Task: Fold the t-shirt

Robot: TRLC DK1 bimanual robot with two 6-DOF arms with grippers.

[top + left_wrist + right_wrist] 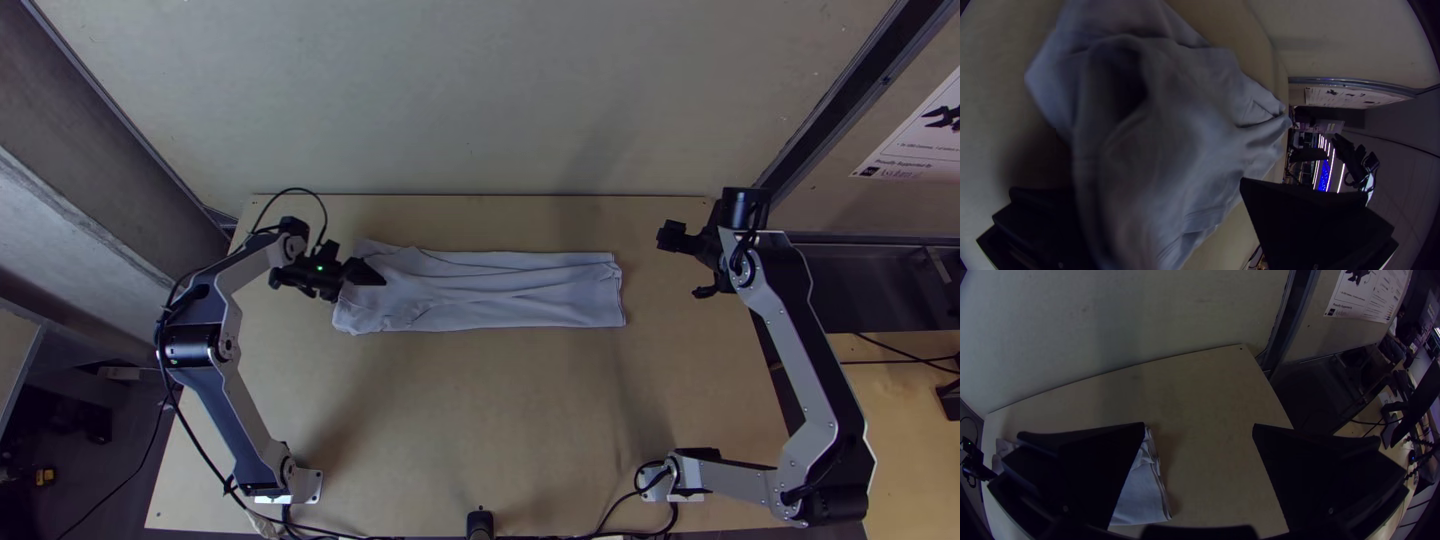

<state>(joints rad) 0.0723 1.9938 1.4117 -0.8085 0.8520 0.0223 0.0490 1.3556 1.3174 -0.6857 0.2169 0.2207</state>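
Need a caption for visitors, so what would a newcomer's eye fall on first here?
Most likely the pale t-shirt, lying as a long, creased strip across the light wooden table, nearer its far edge. Next come the left gripper, its wide black fingers apart at the strip's left end, and the right gripper, also open, off to the right of the strip.
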